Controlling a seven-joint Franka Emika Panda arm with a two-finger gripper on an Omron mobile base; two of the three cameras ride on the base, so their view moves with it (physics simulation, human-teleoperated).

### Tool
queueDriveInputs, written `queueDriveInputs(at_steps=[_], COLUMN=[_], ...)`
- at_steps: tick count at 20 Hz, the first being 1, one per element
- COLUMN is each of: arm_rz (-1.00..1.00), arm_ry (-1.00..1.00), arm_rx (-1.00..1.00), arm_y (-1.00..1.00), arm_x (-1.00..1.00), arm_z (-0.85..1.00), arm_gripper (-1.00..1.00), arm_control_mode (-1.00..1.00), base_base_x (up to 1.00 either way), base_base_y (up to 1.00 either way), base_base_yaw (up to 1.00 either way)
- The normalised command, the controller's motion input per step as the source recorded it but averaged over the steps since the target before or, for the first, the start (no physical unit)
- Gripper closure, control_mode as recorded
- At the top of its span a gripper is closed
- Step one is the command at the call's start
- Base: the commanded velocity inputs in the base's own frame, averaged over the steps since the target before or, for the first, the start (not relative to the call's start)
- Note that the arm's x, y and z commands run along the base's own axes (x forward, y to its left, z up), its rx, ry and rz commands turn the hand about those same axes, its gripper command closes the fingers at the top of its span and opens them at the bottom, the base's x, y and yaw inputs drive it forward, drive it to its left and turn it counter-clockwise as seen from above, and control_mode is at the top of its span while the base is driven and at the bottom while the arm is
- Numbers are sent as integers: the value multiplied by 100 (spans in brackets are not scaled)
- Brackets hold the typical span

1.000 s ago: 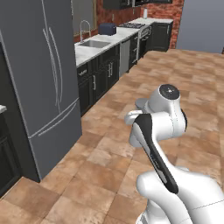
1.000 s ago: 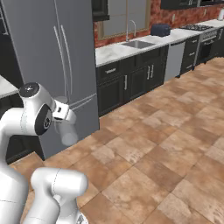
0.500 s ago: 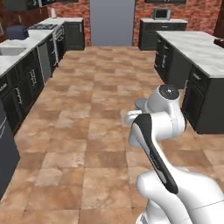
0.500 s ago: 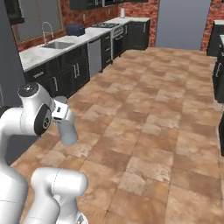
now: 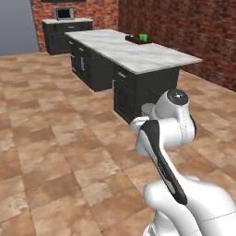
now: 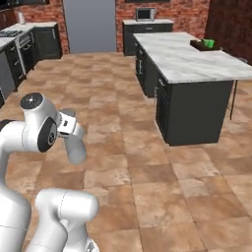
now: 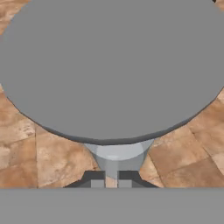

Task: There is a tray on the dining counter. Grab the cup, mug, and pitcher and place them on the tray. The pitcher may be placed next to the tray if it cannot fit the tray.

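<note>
The grey pitcher (image 6: 75, 148) hangs beside my arm over the tiled floor, with my gripper (image 6: 70, 132) shut on it. In the hand view its dark grey round lid (image 7: 113, 65) looms large, the paler body (image 7: 117, 154) narrows toward my fingertips (image 7: 93, 178), and the gripper (image 7: 107, 179) pinches it. The dining counter (image 5: 133, 54) (image 6: 189, 61) stands ahead, a white marble island on a dark base. At its far end sits the dark brown tray (image 5: 135, 40) (image 6: 201, 46) with something bright green (image 5: 143, 37) (image 6: 209, 43) in it; I cannot tell cup from mug.
A dark back counter with a microwave (image 5: 63, 13) (image 6: 145, 14) stands against the red brick wall. A grey tall panel (image 6: 88, 24) is beside it, and more dark cabinets (image 6: 29, 44) run along the left. Brown floor tiles lie between me and the island.
The whole picture has swung from the fridge and sink side round to the island, so the base has turned. The pitcher stays in the shut gripper in the same pose.
</note>
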Motion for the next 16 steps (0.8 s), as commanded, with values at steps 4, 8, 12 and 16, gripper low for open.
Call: queueDriveInputs(at_steps=[4, 8, 12, 16], arm_rz=[0, 0, 0, 0], arm_ry=[0, 0, 0, 0], arm_rx=[0, 0, 0, 0], arm_y=[0, 0, 0, 0], arm_x=[0, 0, 0, 0], arm_z=[0, 0, 0, 0], arm_gripper=[100, 100, 100, 100], arm_control_mode=[100, 100, 100, 100], base_base_x=[32, 63, 95, 100], base_base_y=[-21, -44, -49, -51], base_base_yaw=[-73, -60, -46, -31])
